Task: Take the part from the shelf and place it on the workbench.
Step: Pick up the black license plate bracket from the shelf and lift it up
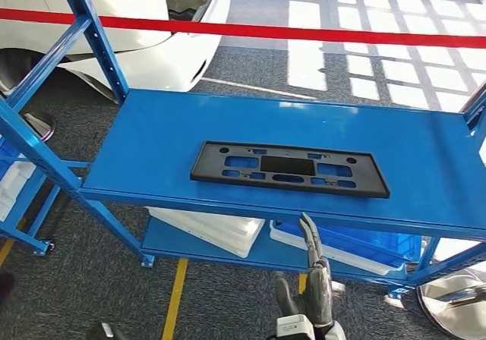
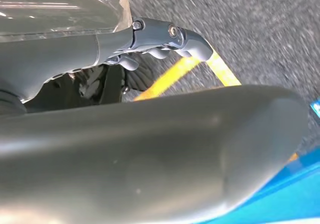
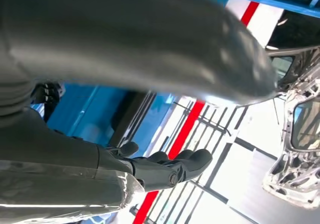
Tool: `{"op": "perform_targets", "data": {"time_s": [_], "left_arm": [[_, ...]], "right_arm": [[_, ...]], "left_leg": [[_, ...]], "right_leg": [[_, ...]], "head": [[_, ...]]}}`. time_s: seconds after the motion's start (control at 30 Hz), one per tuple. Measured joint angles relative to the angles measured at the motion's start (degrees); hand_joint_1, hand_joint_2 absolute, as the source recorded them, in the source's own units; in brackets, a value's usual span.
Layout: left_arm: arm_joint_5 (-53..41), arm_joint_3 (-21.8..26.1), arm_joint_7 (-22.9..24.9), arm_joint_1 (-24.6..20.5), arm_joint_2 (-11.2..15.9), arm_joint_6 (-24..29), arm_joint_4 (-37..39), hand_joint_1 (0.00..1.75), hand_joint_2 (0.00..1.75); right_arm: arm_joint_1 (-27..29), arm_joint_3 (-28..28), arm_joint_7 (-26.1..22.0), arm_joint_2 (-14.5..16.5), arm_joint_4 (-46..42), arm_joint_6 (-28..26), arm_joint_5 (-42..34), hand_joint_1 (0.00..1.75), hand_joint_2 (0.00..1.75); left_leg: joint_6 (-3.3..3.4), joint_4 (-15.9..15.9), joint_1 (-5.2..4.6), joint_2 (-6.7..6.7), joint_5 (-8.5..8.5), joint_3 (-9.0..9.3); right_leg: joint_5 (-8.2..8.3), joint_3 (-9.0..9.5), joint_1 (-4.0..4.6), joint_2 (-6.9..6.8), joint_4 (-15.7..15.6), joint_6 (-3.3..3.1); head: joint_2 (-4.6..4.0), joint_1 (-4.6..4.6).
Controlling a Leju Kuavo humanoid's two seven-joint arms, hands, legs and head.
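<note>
1. Part: black flat plate with cut-outs, lying flat mid-shelf, untouched.
2. Right hand: raised below the shelf's front edge, fingers extended and apart, holding nothing.
3. Left hand: over grey floor with yellow tape; fingers extended, nothing held.
4. Red barrier crosses behind the shelf.

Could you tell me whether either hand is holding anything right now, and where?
Nothing is held: the black part lies untouched on the blue shelf, right hand empty below it.
</note>
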Motion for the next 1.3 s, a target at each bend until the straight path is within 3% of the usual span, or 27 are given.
{"op": "perform_targets", "data": {"time_s": [0.07, 0.2, 0.23, 0.3, 0.33, 0.37, 0.4, 0.43, 0.5, 0.53, 0.63, 0.77, 1.07, 1.3], "left_arm": [[-0.15, -0.01, 0.08, -0.06, 0.02, 0.01, 0.03, 0.00, 0.00], [0.16, 0.00, 0.16, -0.01, 0.00, 0.00, 0.03, 0.00, 0.00], [0.21, -0.01, 0.16, -0.07, -0.01, -0.02, 0.03, 0.00, 0.00], [0.21, -0.02, 0.16, -0.15, -0.02, -0.03, 0.03, 0.00, 0.00], [0.21, -0.02, 0.17, -0.14, -0.03, -0.04, 0.03, 0.00, 0.00], [0.21, -0.03, 0.19, -0.13, -0.03, -0.05, 0.03, 0.00, 0.00], [0.21, -0.07, 0.24, -0.12, -0.03, -0.09, 0.03, 0.00, 0.00], [0.21, -0.13, 0.31, -0.13, -0.04, -0.13, 0.03, 0.00, 0.00], [0.21, -0.32, 0.46, -0.22, -0.08, -0.23, 0.05, 0.00, 0.00], [0.21, -0.44, 0.56, -0.31, -0.11, -0.27, 0.06, 0.00, 0.00], [0.21, -0.77, 0.83, -0.45, -0.21, -0.30, 0.08, 0.00, 0.00], [0.21, -0.86, 0.88, -0.47, -0.22, -0.21, 0.08, 0.00, 0.00], [0.21, -0.89, 0.99, -0.44, -0.22, 0.33, 0.08, 0.00, 0.00], [0.21, -0.91, 1.95, -0.47, -0.22, 2.94, 0.08, 0.00, 0.00]], "right_arm": [[0.03, -0.04, 0.01, -0.01, 0.03, -0.01, 0.00, 0.00, 1.75], [0.08, -0.20, 0.01, -0.03, -0.03, -0.32, 0.38, 0.00, 1.75], [0.09, -0.24, 0.02, -0.05, -0.05, -0.45, 0.61, 0.00, 1.75], [0.17, -0.30, 0.15, -0.13, -0.06, -0.78, 1.39, 0.00, 1.75], [0.23, -0.34, 0.51, -0.21, -0.04, -1.13, 2.39, 0.00, 1.75], [0.26, -0.39, 1.10, -0.32, 0.00, -1.61, 4.06, 0.00, 1.75], [0.25, -0.44, 1.84, -0.45, 0.07, -2.15, 6.27, 0.00, 1.75], [0.19, -0.46, 2.63, -0.60, 0.15, -2.65, 8.76, 0.00, 1.75], [0.05, -0.48, 3.63, -0.84, 0.27, -3.20, 12.40, 0.00, 1.75], [0.02, -0.48, 3.94, -0.93, 0.29, -3.35, 13.40, 0.00, 1.75], [0.12, -0.50, 4.75, -1.16, 0.20, -3.63, 15.12, 0.00, 1.75], [0.34, -0.58, 5.75, -1.53, -0.37, -3.98, 16.82, 0.00, 1.75], [2.37, -3.83, 7.59, -3.26, -4.68, -4.51, 21.54, 0.00, 1.75], [4.28, -8.11, 8.90, -4.25, -8.55, -4.54, 29.03, 0.00, 1.75]], "left_leg": [[0.84, -2.84, -0.32, 0.02, 0.92, 0.65], [2.31, -3.71, -0.31, 0.00, 0.82, 1.08], [2.59, -3.87, -0.18, 0.03, 0.78, 1.30], [3.01, -3.91, -0.18, 0.08, 0.49, 1.62], [3.14, -3.90, -0.22, 0.09, 0.33, 1.78], [3.20, -3.90, -0.27, 0.07, 0.16, 1.98], [3.22, -3.89, -0.32, 0.02, -0.06, 2.25], [3.18, -3.90, -0.37, -0.05, -0.29, 2.62], [2.95, -3.94, -0.49, -0.20, -0.81, 3.32], [2.73, -3.96, -0.53, -0.24, -1.00, 3.51], [2.03, -4.14, -0.52, -0.21, -1.26, 3.65], [2.69, -4.71, -0.60, -0.11, -1.08, 4.05], [1.77, -5.29, -0.48, -0.11, -0.90, 4.28], [1.72, -5.28, -0.75, -0.11, -0.90, 4.32]], "right_leg": [[-0.49, 0.11, 0.04, 0.00, 0.10, 0.68], [-1.98, -0.09, 0.00, -0.18, 1.21, 1.96], [-3.27, -0.98, -0.04, -0.29, 3.32, 2.24], [-6.53, -4.54, -0.13, -0.53, 10.53, 2.64], [-7.57, -6.45, -0.17, -0.61, 13.96, 2.76], [-7.62, -7.70, -0.17, -0.69, 15.86, 2.81], [-6.48, -7.91, -0.16, -0.73, 15.54, 2.78], [-4.33, -7.04, -0.15, -0.74, 12.97, 2.62], [-0.07, -3.99, 0.07, -0.72, 5.45, 1.99], [0.98, -2.82, 0.23, -0.70, 2.69, 1.59], [0.90, -1.97, 0.55, -0.54, 0.60, 1.01], [0.94, -1.72, 0.42, -0.39, -0.03, 1.34], [0.82, -1.69, 0.57, -0.42, 0.05, 1.11], [0.86, -1.60, 0.37, -0.45, 0.05, 1.12]], "head": [[0.00, 0.04], [0.00, 0.10], [0.00, 0.15], [0.00, 0.24], [0.00, 0.24], [0.00, 0.23], [0.00, 0.24], [0.00, 0.25], [0.00, 0.22], [0.00, 0.21], [0.00, 0.14], [0.00, 0.09], [0.00, 0.11], [0.00, 0.12]]}}
